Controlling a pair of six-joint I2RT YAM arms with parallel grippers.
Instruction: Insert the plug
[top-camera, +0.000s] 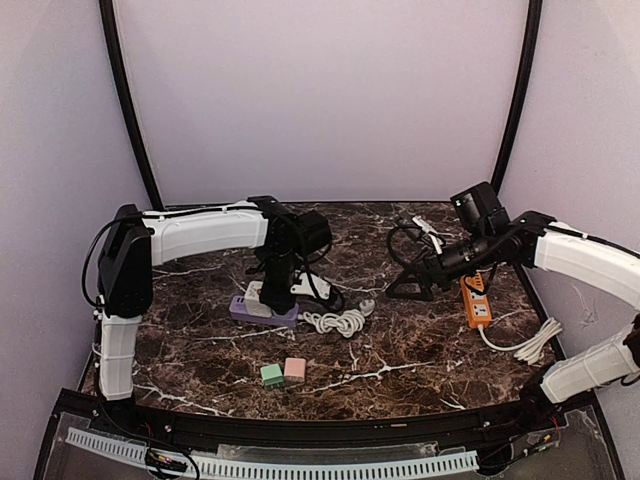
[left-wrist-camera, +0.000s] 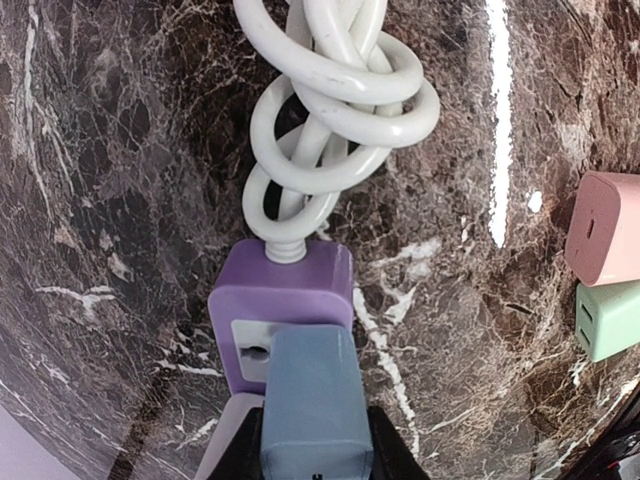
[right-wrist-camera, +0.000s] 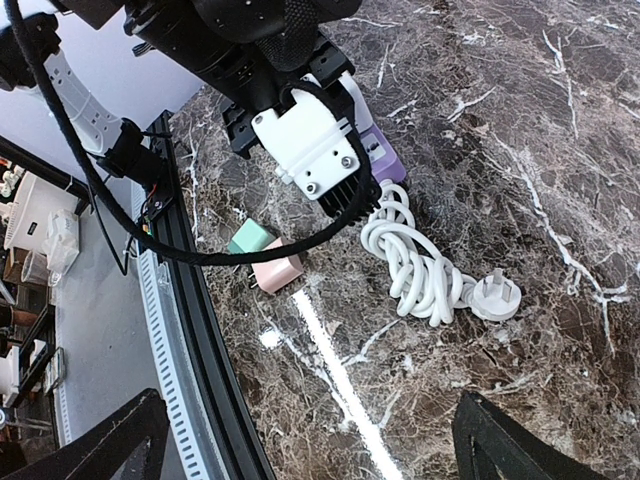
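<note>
My left gripper (left-wrist-camera: 312, 455) is shut on a blue-grey plug (left-wrist-camera: 312, 400) and holds it down on the white socket face of a purple power strip (left-wrist-camera: 285, 290). I cannot tell whether its prongs are in. One socket hole shows to the left of the plug. In the top view the left gripper (top-camera: 268, 290) stands over the purple strip (top-camera: 240, 309) at centre left. My right gripper (right-wrist-camera: 310, 440) is open and empty, hovering above the table right of centre (top-camera: 410, 285).
The strip's white coiled cord (left-wrist-camera: 335, 100) lies beside it and ends in a white plug (right-wrist-camera: 495, 297). A pink plug (top-camera: 295, 369) and a green plug (top-camera: 271, 375) lie near the front edge. An orange power strip (top-camera: 476, 300) with a white cord lies at the right.
</note>
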